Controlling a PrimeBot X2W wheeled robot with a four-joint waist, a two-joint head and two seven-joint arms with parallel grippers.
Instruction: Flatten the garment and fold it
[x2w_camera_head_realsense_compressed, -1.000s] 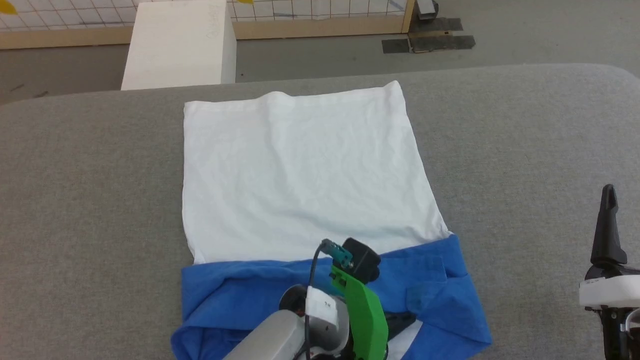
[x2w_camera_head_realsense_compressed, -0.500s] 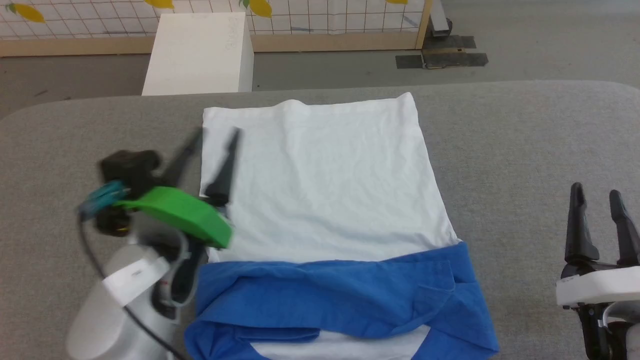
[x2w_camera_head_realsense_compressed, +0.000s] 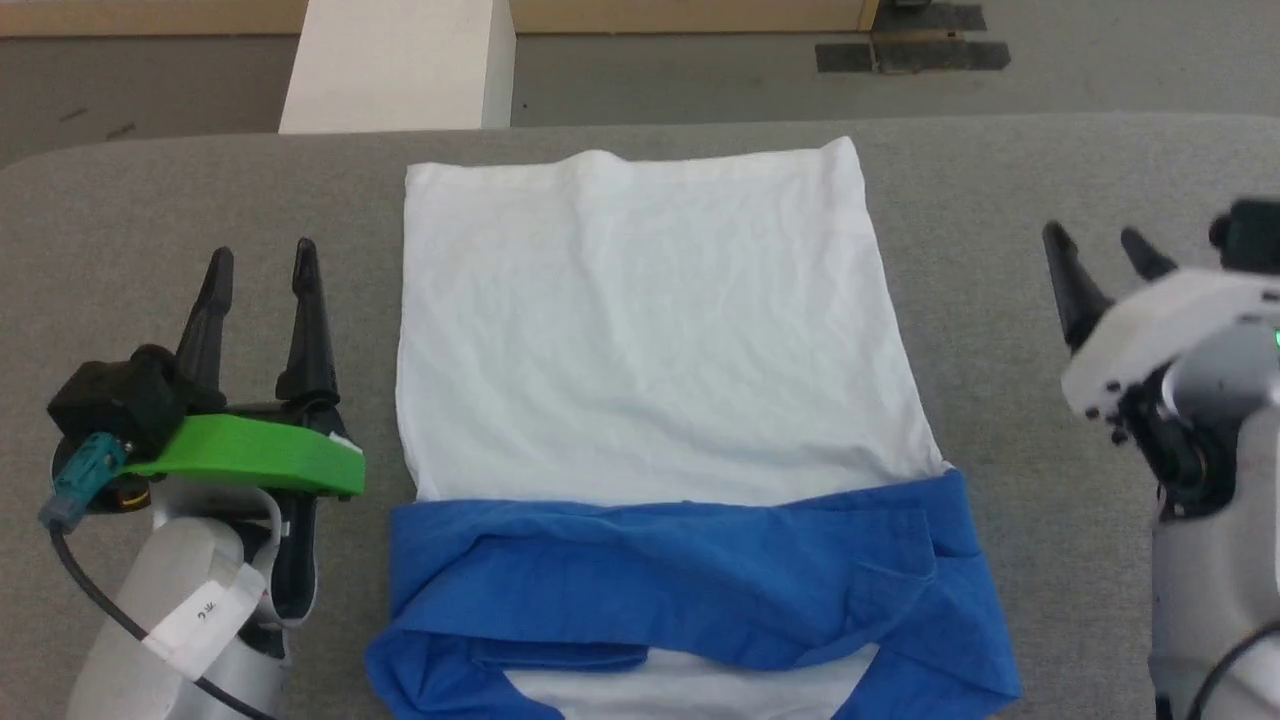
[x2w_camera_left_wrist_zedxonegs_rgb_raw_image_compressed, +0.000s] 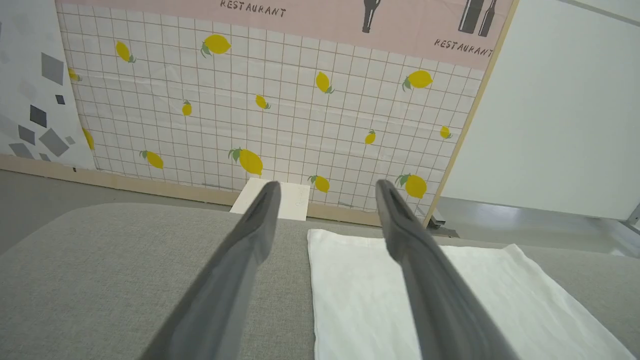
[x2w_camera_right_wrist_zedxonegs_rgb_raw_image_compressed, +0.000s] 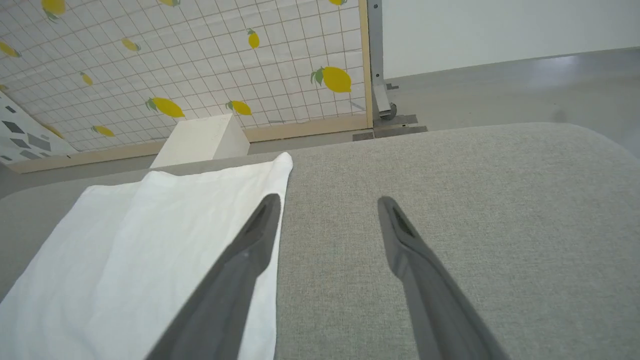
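The garment (x2w_camera_head_realsense_compressed: 640, 330) lies flat on the grey table (x2w_camera_head_realsense_compressed: 1000, 200), its white body spread away from me and both blue sleeves (x2w_camera_head_realsense_compressed: 690, 580) folded across the near end; the chest patch is hidden. My left gripper (x2w_camera_head_realsense_compressed: 262, 258) hovers open just left of the garment's left edge, holding nothing. Off to the right, clear of the cloth, my right gripper (x2w_camera_head_realsense_compressed: 1098, 243) is open and empty. In the left wrist view the white body (x2w_camera_left_wrist_zedxonegs_rgb_raw_image_compressed: 380, 300) lies under the right finger; in the right wrist view the white cloth (x2w_camera_right_wrist_zedxonegs_rgb_raw_image_compressed: 125, 250) lies under and left of the left finger.
A white box (x2w_camera_head_realsense_compressed: 400, 65) stands on the floor beyond the table's far edge. A lemon-patterned grid panel (x2w_camera_left_wrist_zedxonegs_rgb_raw_image_compressed: 260, 115) with a wooden frame lines the back. Bare grey table surface stretches on both sides of the garment.
My left gripper has left the blue sleeves, swung out to the left of the garment and straightened. The right gripper has shifted forward. The head camera has tilted and shifted.
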